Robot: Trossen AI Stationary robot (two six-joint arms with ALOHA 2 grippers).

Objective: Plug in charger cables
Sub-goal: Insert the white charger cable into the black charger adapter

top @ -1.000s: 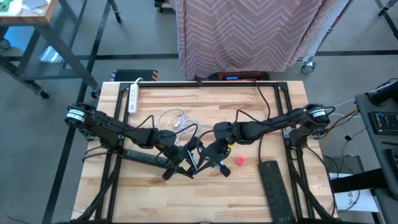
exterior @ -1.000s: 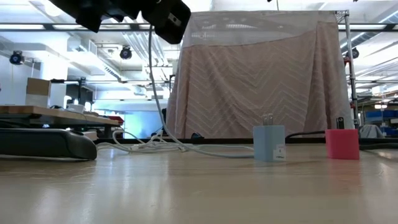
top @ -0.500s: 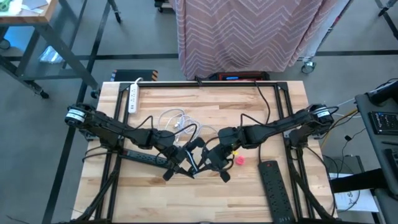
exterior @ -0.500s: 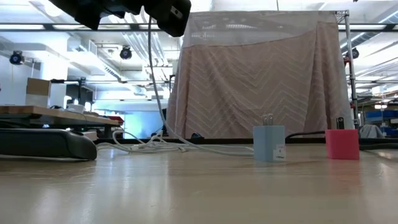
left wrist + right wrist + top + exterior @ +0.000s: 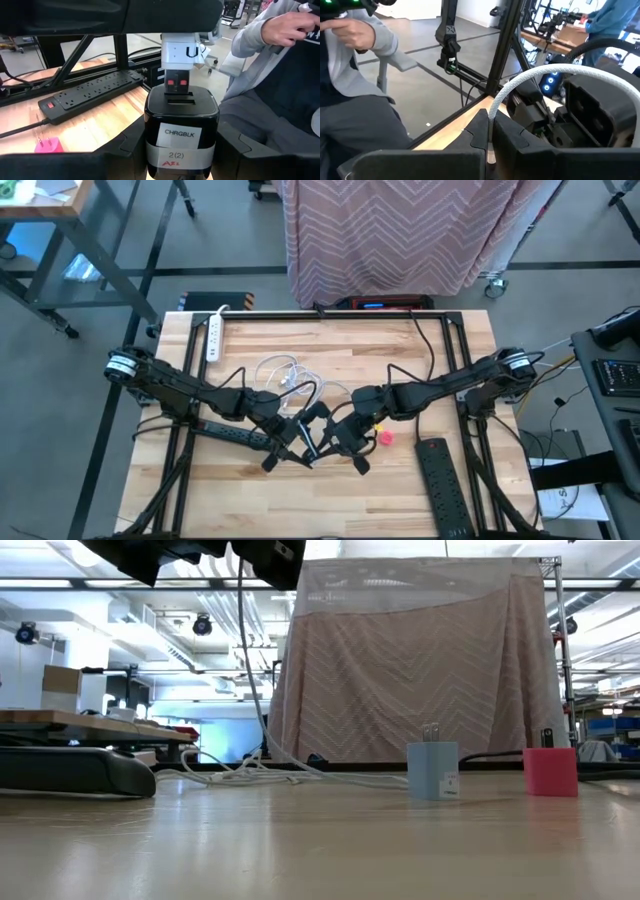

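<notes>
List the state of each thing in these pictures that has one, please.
Black charger block: held upright in left gripper, port unfilled.
White braided cable: pinched in right gripper, connector above block's port.
Light blue plug block: standing, prongs up, unplugged.
Pink plug block: standing, unplugged.

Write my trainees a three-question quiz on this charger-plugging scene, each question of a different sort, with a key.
1. True or false: the pink plug block lies on the table, held by neither gripper.
2. What does the left gripper hold? A: a black block labelled CHRGBLK. B: the pink plug block. C: nothing.
3. Fill in: the right gripper is shut on a white ____.

Key: 1 true; 2 A; 3 cable.
</notes>
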